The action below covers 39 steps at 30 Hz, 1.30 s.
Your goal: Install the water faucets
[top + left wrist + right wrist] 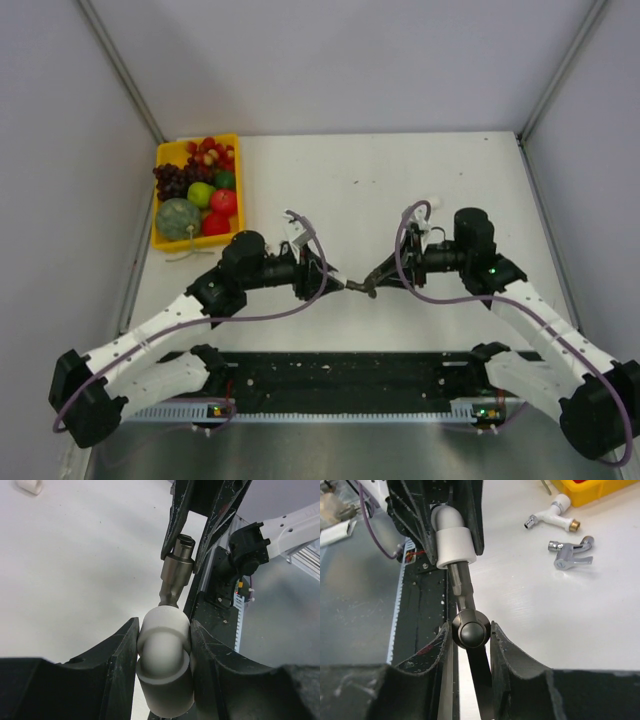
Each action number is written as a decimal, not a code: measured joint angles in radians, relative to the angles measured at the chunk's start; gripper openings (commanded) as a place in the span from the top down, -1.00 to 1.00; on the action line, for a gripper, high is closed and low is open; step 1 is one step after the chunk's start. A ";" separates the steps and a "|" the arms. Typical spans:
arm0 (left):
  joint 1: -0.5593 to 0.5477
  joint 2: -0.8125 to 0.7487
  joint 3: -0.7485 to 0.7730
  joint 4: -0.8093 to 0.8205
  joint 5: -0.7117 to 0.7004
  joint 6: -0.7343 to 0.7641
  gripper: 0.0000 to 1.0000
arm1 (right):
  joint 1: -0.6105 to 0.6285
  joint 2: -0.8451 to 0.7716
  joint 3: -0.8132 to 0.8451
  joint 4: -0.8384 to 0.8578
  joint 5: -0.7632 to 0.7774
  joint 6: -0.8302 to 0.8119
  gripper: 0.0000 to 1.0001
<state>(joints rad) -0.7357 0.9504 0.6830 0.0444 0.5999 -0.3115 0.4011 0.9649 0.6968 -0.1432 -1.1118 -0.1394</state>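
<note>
Aloft, dark grey faucet (176,572), white elbow fitting (164,665)

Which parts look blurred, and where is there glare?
Left wrist view: the white elbow fitting, close to the lens, is slightly soft. Right wrist view: the dark grey faucet carries a small glint on its knob. Top view: even light, no strong shadows.

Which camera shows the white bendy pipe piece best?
The left wrist view: the white elbow fitting fills the middle, pinched in the left hand, its bend plain. The right wrist view shows it smaller, partly hidden by that hand, above the dark grey faucet. From the top it is too small to make out.
</note>
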 measured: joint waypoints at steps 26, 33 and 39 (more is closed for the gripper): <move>0.053 -0.200 0.005 -0.129 -0.900 -0.082 -0.70 | -0.017 0.075 -0.330 0.447 0.414 0.627 1.00; 0.108 -0.299 0.097 -0.344 -1.084 -0.092 -0.82 | -0.020 0.190 -0.383 0.593 0.610 0.782 1.00; 0.190 -0.303 0.115 -0.493 -1.093 -0.107 -0.84 | -0.052 0.381 -0.383 0.698 0.717 0.909 1.00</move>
<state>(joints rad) -0.5453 0.6479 0.7982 -0.4488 -0.4934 -0.4187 0.3489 1.3457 0.3141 0.5545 -0.3946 0.7692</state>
